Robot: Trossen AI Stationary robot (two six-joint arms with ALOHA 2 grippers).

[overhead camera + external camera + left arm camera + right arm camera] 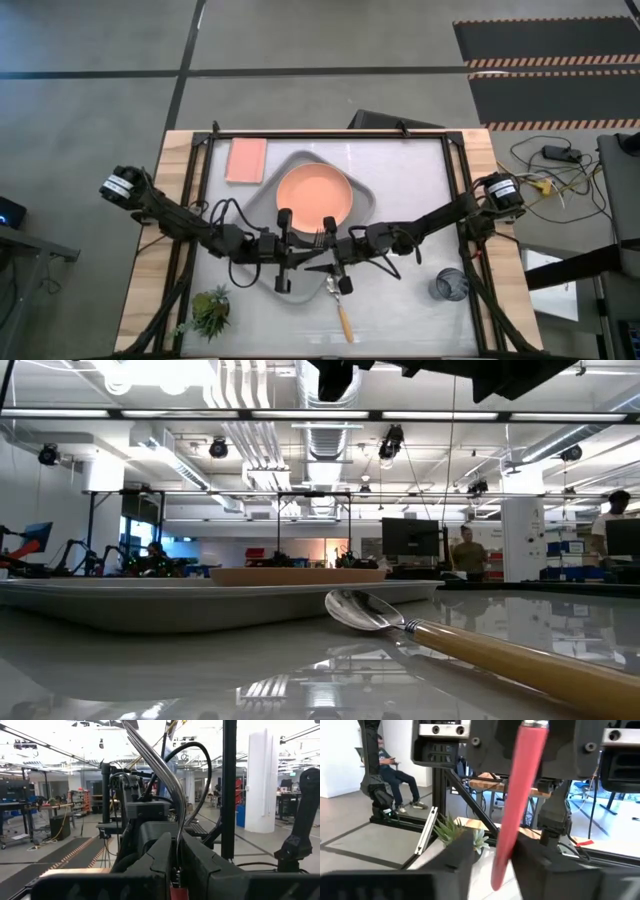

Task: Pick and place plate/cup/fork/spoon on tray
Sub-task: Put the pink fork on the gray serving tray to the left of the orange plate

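The fork [321,240] is held in the air over the tray's near rim, where my two grippers meet. My left gripper [300,262] is shut on it. My right gripper [336,262] is open, with its fingers on either side of the pink-red handle [517,800]; whether one finger touches it I cannot tell. The salmon-orange plate [314,196] lies in the grey tray [262,205]. The spoon [341,305] lies flat on the table near the front edge and also shows in the low view [480,650]. The dark cup [450,285] stands on the table at the near right. My left gripper pinches the fork between its two fingers at the metal neck [178,851], just where the pink-red handle starts. The tines [150,755] rise past the fingers and curve away. The fork is lifted clear of the tray and table.
A flat pink rectangle [246,160] lies at the far left beside the tray. A small green plant [210,310] stands at the near left corner. Black frame posts run along the table's sides. People are in the room behind.
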